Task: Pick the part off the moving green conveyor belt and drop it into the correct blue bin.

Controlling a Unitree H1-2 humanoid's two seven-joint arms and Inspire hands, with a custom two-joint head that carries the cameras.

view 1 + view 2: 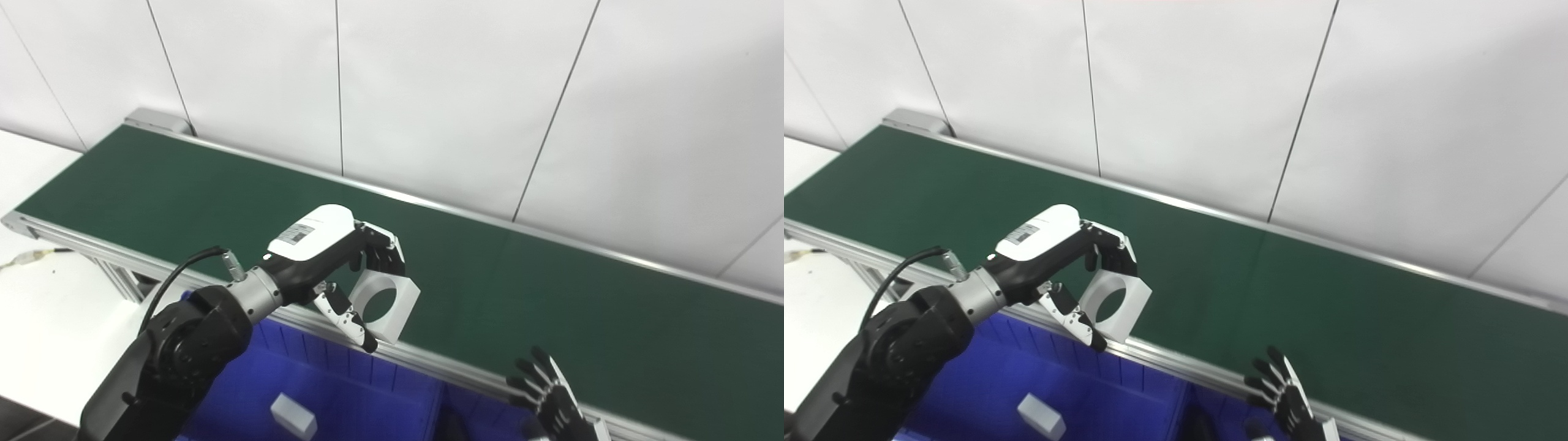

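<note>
My left hand (pixel 334 257) is shut on a white square part with a round hole (pixel 386 303). It holds the part tilted over the near rail of the green conveyor belt (pixel 520 288). The part also shows in the right eye view (pixel 1118 304). A blue bin (pixel 294 392) lies just below the hand and holds one small white block (pixel 294 416). My right hand (pixel 554 401) is open and empty, fingers spread, at the bottom edge by the belt's near rail. No other part shows on the belt.
A second blue bin (pixel 484 413) adjoins the first on the right, mostly hidden. A white table (pixel 43 306) with a cable (pixel 27 257) lies at left. White wall panels (pixel 459 92) stand behind the belt.
</note>
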